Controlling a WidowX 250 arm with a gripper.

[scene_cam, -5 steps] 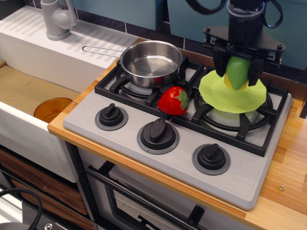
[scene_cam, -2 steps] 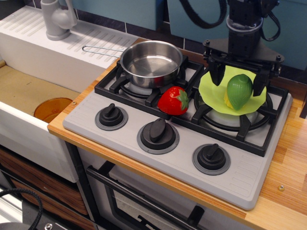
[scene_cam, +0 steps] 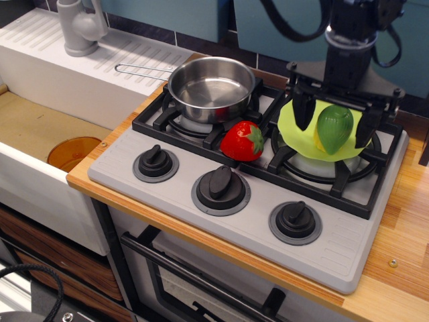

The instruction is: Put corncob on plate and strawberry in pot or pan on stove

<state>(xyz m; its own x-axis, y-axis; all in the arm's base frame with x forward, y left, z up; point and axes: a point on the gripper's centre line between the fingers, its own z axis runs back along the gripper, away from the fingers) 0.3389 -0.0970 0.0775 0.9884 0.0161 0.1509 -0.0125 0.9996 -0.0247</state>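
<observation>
Grey stove (scene_cam: 201, 218): corncob (scene_cam: 333, 127) lies on plate (scene_cam: 298, 127), far right burner; gripper (scene_cam: 333, 119) w/ fingers spread, released, around it.

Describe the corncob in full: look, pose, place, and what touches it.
The corncob is a small, glossy plastic toy, pointed-egg shaped, with a green husk and yellow kernels showing at its lower left side. It lies on the lime-green plate, which sits over the right rear burner grate. The open gripper straddles it, one dark finger on each side; from this view no finger appears to press on it. Only the plate seems to touch it.
</observation>
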